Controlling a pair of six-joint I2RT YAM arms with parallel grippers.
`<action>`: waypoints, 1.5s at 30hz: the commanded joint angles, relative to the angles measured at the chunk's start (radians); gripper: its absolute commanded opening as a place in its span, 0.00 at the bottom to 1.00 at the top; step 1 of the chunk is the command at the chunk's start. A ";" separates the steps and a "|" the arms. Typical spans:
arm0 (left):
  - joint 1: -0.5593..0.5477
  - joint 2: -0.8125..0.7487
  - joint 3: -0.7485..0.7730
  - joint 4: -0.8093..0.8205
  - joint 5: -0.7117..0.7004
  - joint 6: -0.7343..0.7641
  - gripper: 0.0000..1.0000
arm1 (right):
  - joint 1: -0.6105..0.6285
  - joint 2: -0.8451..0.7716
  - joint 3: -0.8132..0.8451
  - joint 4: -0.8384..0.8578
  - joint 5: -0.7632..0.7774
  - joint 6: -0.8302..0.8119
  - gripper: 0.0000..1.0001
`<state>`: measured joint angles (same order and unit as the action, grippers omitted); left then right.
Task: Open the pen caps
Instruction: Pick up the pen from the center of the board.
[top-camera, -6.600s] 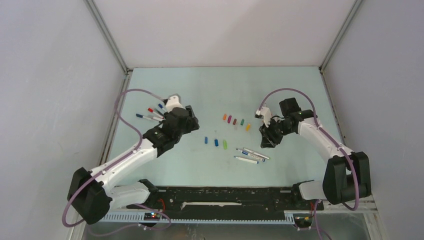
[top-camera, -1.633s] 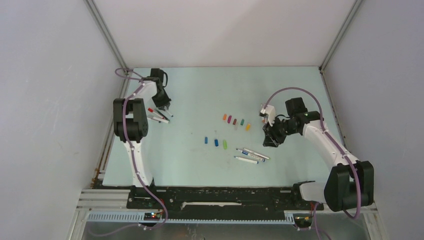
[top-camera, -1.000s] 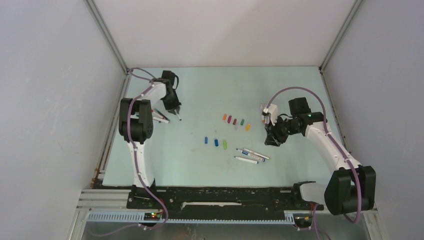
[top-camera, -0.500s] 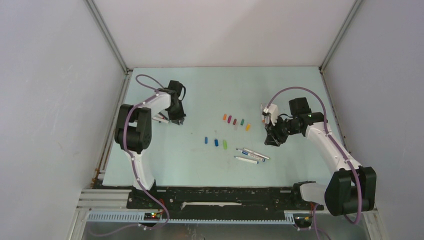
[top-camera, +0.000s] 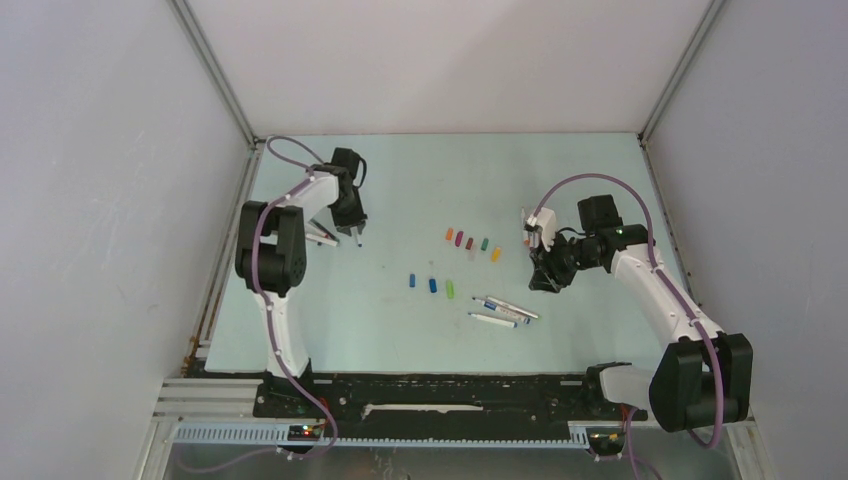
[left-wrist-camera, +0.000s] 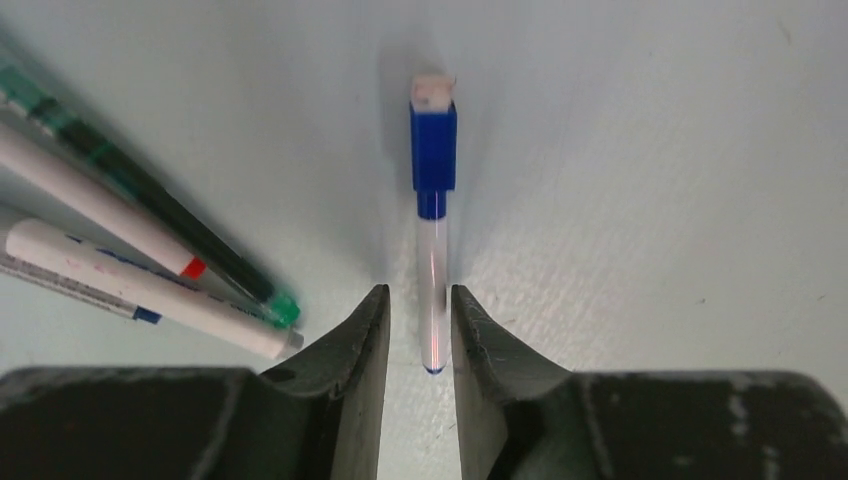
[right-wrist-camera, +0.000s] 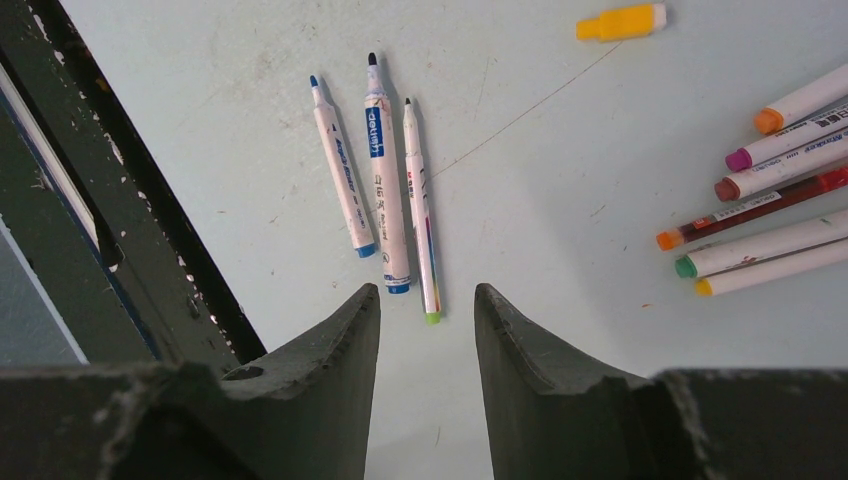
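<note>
Empty tool (right-wrist-camera: 427, 300), fingers parted, over the counter (right-wrist-camera: 560, 190).
Three uncapped pens (right-wrist-camera: 385, 180) lie side by side near its dark edge; yellow cap (right-wrist-camera: 620, 21) beyond; six pens (right-wrist-camera: 770, 245) at right.

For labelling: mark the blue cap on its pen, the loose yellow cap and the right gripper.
blue cap (left-wrist-camera: 433, 150): left wrist view, middle of the cap.
yellow cap (right-wrist-camera: 620, 21): right wrist view, middle of its body.
right gripper (right-wrist-camera: 427, 297): right wrist view, midway between its fingertips.
</note>
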<state>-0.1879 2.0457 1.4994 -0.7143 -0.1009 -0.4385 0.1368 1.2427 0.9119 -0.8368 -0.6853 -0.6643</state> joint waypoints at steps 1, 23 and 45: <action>0.009 0.052 0.105 -0.030 0.022 0.039 0.31 | -0.005 -0.019 0.039 -0.002 -0.025 -0.016 0.43; 0.015 -0.184 -0.143 0.171 0.086 -0.006 0.00 | -0.006 -0.057 0.040 -0.026 -0.134 -0.043 0.43; -0.434 -0.969 -0.984 1.408 0.301 -0.367 0.00 | 0.001 -0.146 -0.002 0.178 -0.767 0.245 0.52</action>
<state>-0.4866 1.0935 0.5285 0.3973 0.2691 -0.7361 0.1352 1.1305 0.9119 -0.8246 -1.2724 -0.6247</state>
